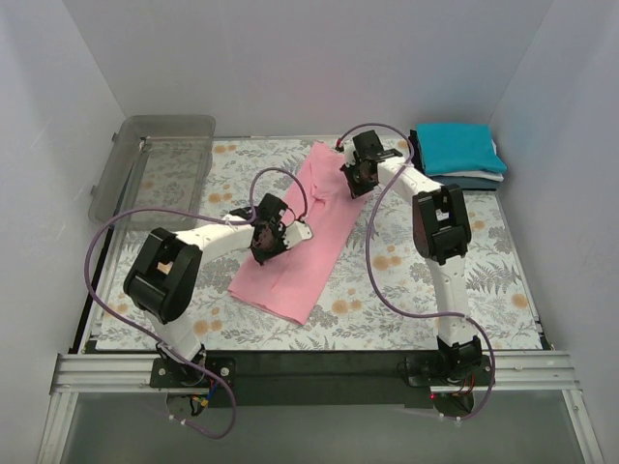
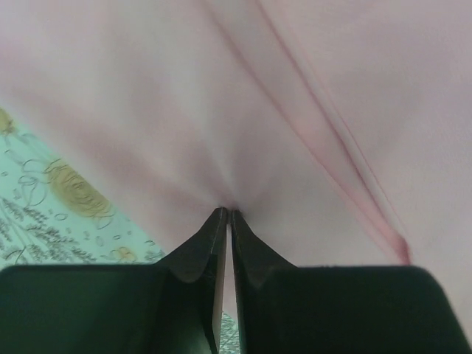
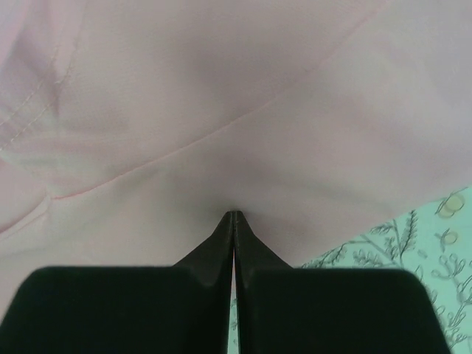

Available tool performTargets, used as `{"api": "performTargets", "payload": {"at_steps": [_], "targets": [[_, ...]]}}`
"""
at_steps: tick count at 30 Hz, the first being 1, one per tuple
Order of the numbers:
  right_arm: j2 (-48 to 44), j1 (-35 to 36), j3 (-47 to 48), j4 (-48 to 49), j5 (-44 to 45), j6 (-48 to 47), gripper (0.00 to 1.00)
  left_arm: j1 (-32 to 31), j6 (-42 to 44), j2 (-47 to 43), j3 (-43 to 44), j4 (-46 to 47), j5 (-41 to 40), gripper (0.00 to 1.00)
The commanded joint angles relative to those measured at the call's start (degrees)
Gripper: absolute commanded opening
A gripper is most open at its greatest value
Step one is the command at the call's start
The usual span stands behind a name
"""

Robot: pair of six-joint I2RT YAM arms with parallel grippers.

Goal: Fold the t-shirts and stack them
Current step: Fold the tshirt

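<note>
Pink t-shirt (image 1: 308,259): long diagonal strip on floral surface (image 1: 484,280). Left end effector (image 2: 226,214), right end effector (image 3: 234,215) both pinching its cloth, arms extended.

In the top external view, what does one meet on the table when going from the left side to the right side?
clear plastic bin → left gripper → right gripper → stack of folded t-shirts. The pink t-shirt lies under both grippers, so it is left out of the order.
</note>
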Motion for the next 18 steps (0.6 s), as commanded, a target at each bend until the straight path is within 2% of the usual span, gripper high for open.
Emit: {"api": "performTargets", "payload": {"at_steps": [1,7,9,11,14,18], "targets": [[5.43,0.19,4.87,0.11,1.42,-2.35,0.01,-5.29,-3.40,-0.49,-3.07,-5.05,4.19,0.05],[11.93,0.54,16.56,2.39,-7.71,-7.19,0.01,-14.61,-12.54,0.56,1.84,-8.13,11.48,0.06],[12.03,1.50,19.72,2.66,-7.55,-8.50,0.01,-14.80,-15.52,3.19,7.10,-9.80,13.25,0.06],[9.41,1.68,18.51,3.02,-6.76,-9.99,0.01,-14.80,-15.63,3.55,9.91,-11.29,10.71,0.07],[1.08,1.42,13.61,3.28,-6.58,-10.70,0.01,-11.31,-17.11,0.93,14.57,-12.18,12.18,0.07],[-9.23,1.42,5.35,3.37,-9.11,-9.92,0.01,-1.02,-23.61,0.56,17.93,-8.60,20.45,0.07]]}}
